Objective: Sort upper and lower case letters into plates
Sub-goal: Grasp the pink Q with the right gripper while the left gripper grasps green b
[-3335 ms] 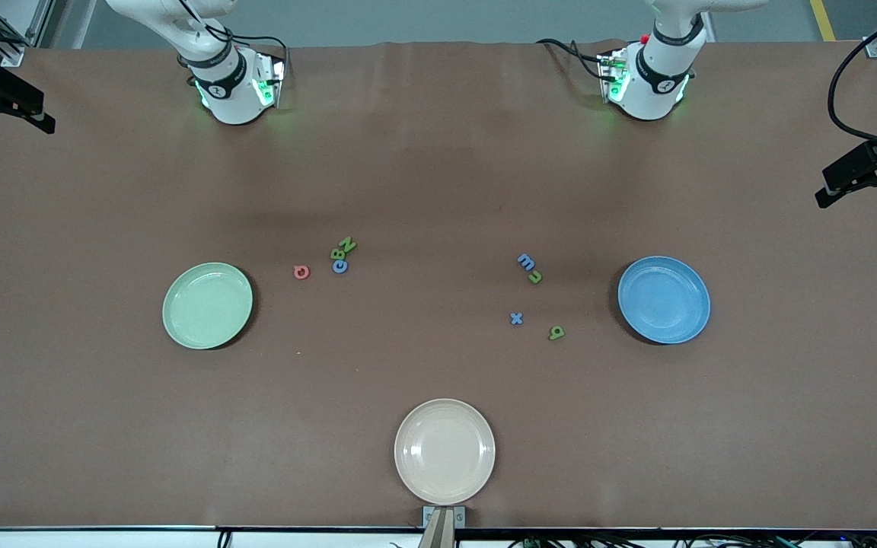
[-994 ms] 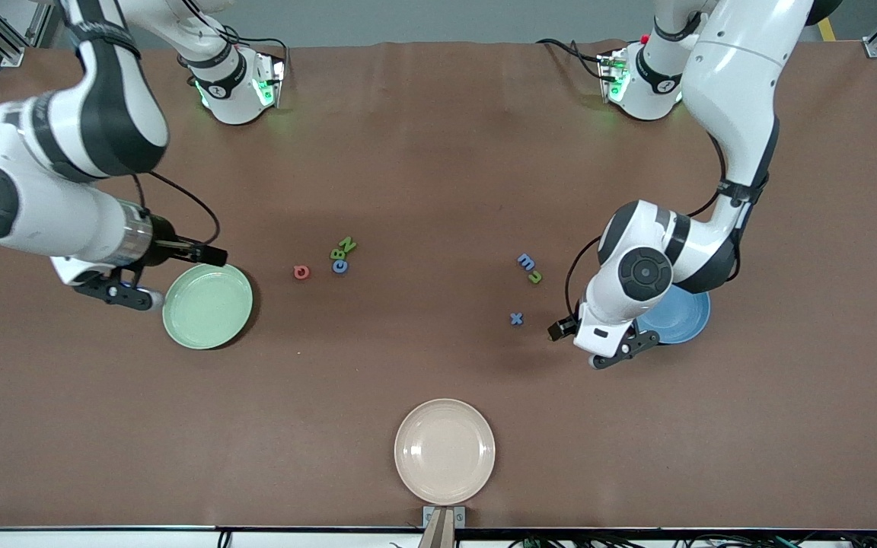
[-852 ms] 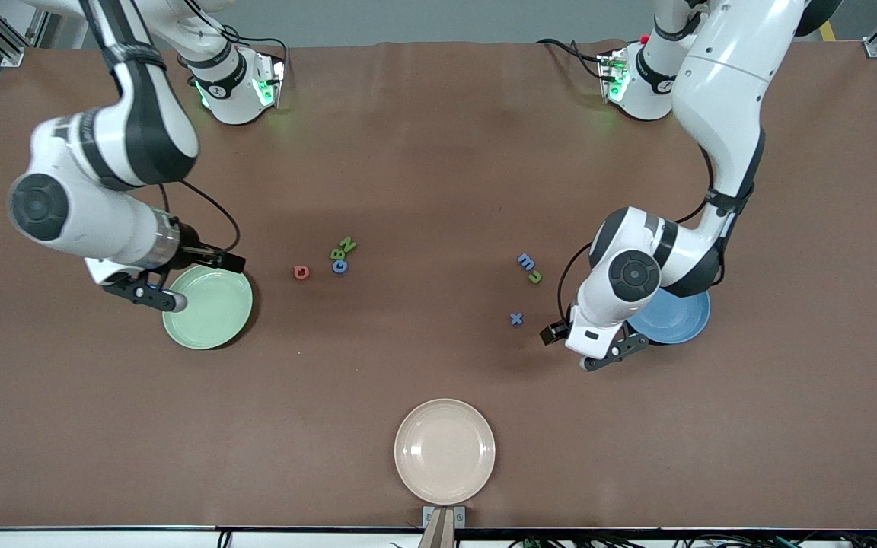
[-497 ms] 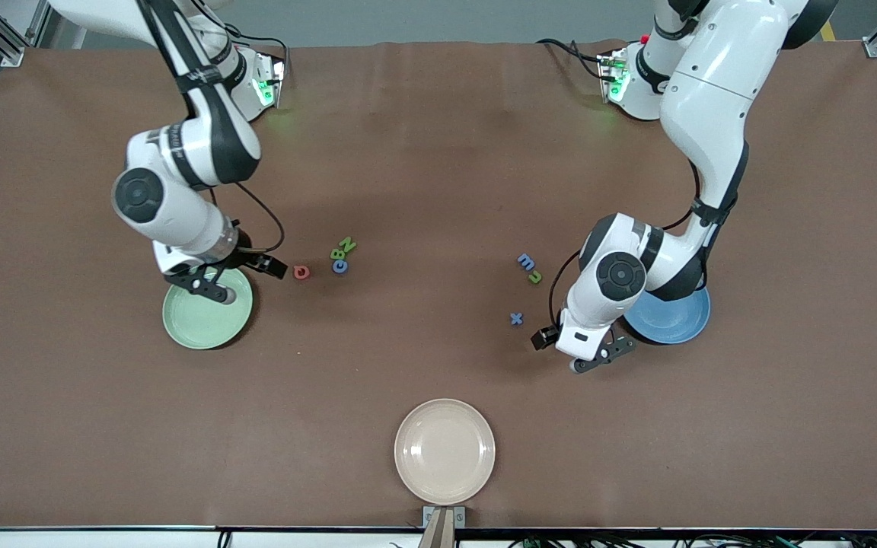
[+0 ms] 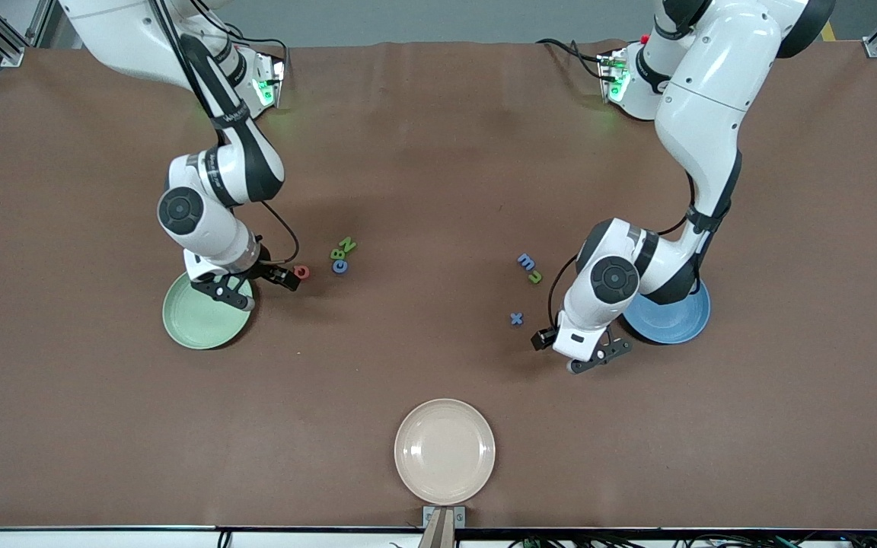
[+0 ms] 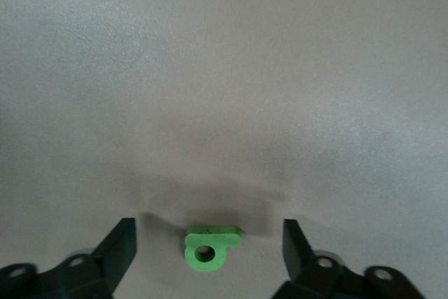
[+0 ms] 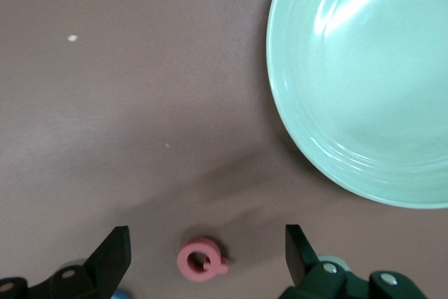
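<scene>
1. The mint green plate (image 5: 199, 323) sits at mid-height of the frame toward the right arm's end, partly under that arm's wrist.
2. The right gripper (image 7: 208, 243) hangs low just beside the plate. Its fingers are spread and grasp nothing, and the pink ring-shaped letter (image 7: 201, 260) lies between them, untouched. The drop slants toward the right of the front view.
3. A stack near centre reads green "N" (image 5: 348, 245), green "B" (image 5: 337, 253) and blue "c" (image 5: 340, 266).
4. The cream plate (image 5: 444, 450) lies low at centre.
5. A blue "m" (image 5: 526, 262), a green letter (image 5: 535, 277) and a blue "x" (image 5: 516, 319) lie loose.
6. The left gripper (image 6: 208, 232) is spread and empty, straddling a green loop-and-stem letter (image 6: 208, 246). The stem runs finger to finger, so the jaws would close along its length.
7. The blue plate (image 5: 674, 320) lies close by the left arm.
8. I can read no brand.
</scene>
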Available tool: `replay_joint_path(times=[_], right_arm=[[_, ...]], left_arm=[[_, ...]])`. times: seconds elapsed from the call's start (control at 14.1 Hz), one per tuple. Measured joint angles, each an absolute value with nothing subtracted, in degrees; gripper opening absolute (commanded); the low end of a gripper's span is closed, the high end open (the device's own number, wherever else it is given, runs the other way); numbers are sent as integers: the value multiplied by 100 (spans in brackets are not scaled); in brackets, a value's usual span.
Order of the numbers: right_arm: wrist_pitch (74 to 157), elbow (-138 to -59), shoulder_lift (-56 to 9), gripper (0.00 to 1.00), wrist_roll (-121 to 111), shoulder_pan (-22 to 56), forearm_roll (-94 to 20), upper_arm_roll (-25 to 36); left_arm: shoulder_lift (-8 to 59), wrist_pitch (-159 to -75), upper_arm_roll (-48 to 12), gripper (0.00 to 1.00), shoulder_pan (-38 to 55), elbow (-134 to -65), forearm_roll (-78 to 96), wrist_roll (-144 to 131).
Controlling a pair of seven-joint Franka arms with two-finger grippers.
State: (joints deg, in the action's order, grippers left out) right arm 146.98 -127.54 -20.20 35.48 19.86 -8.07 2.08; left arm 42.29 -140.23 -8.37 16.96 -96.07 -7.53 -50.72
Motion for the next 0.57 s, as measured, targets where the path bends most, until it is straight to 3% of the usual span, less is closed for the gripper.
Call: replay_joint_path(times=[0.57], right_arm=[[15006, -12799, -2318, 88, 4215, 2489, -807, 202]], left_arm=[[4282, -14024, -838, 60, 1763, -9609, -761, -5079]])
